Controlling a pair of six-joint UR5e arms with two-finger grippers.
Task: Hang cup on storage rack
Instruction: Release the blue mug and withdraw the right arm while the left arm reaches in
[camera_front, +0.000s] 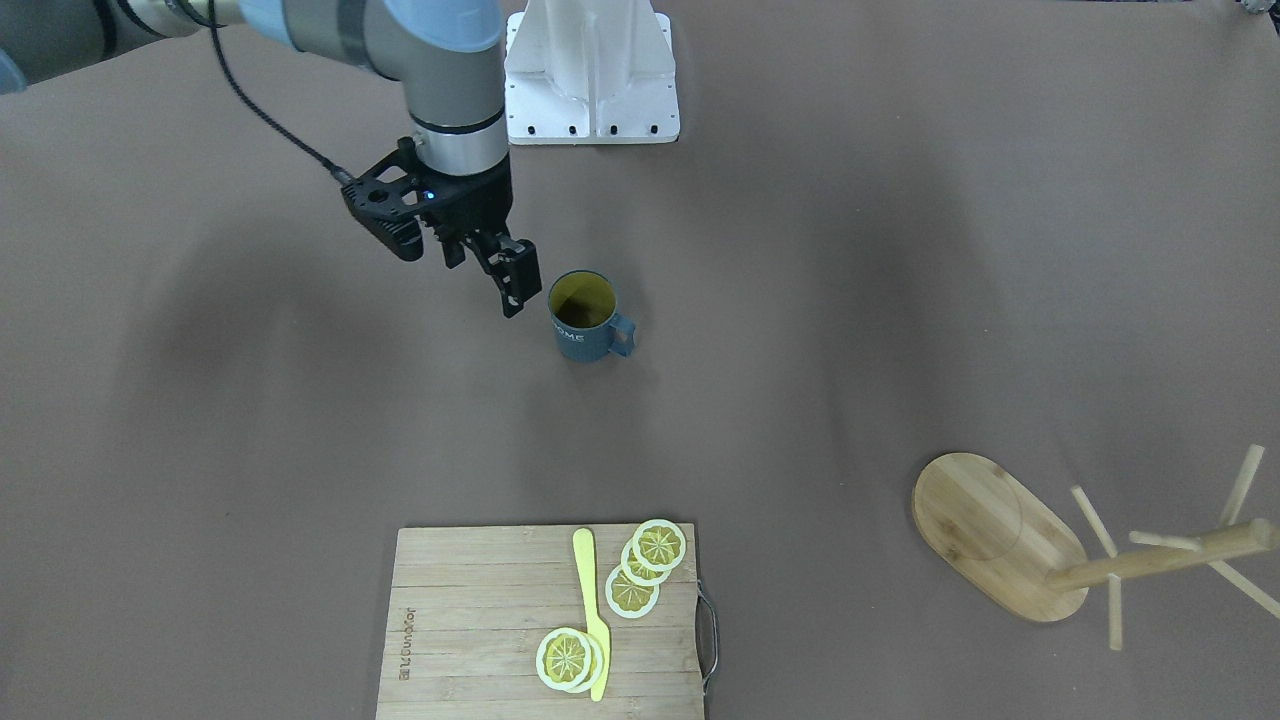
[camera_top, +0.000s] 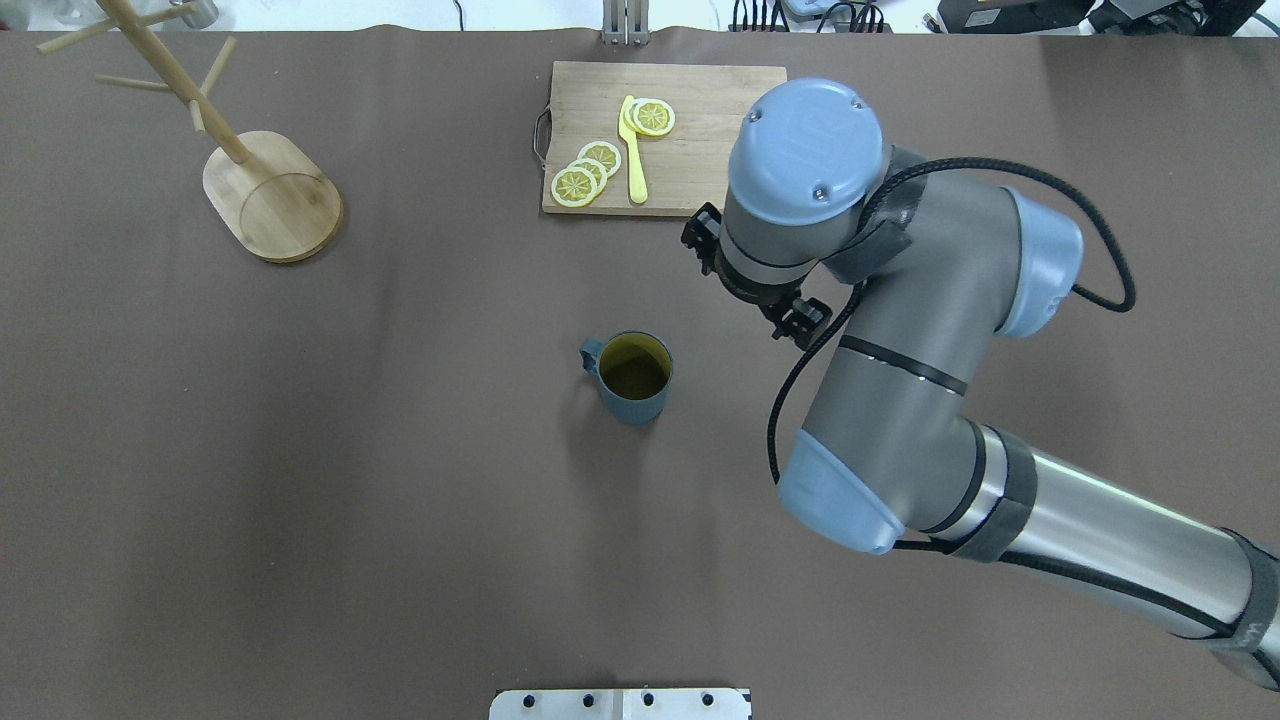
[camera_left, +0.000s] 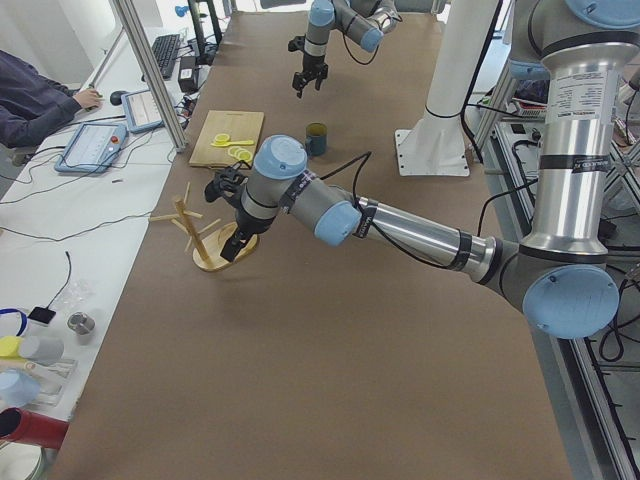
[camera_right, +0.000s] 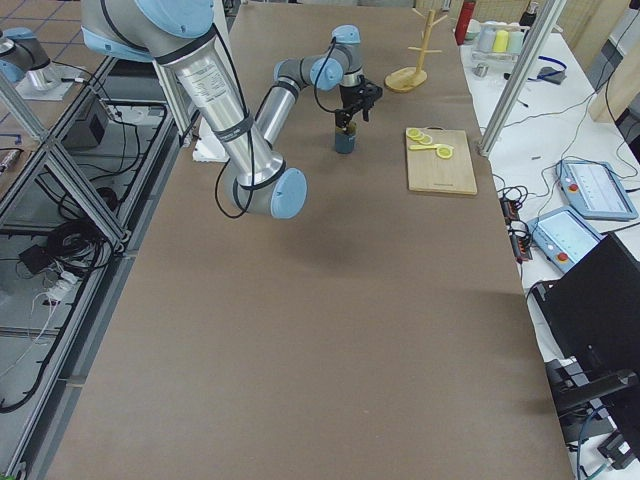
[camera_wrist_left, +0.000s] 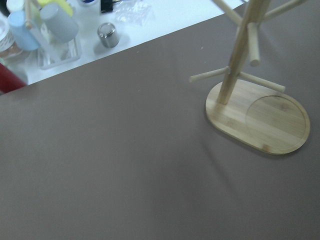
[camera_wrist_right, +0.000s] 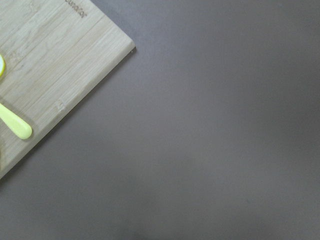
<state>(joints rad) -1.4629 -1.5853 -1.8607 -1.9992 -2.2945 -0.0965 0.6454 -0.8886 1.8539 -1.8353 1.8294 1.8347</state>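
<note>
While cup (camera_top: 634, 378) stands central, rack (camera_top: 272, 195) near table (camera_top: 300, 450) edge.

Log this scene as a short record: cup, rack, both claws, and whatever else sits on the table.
cup: upright on the table, handle toward the robot's left
storage rack: upright, far on the robot's left side, pegs bare
right claw: open, empty, raised beside the cup, apart from it
left claw: close by the storage rack's base, open
cutting board: carries lemon slices and a yellow knife
task state: cup not yet hung
</note>
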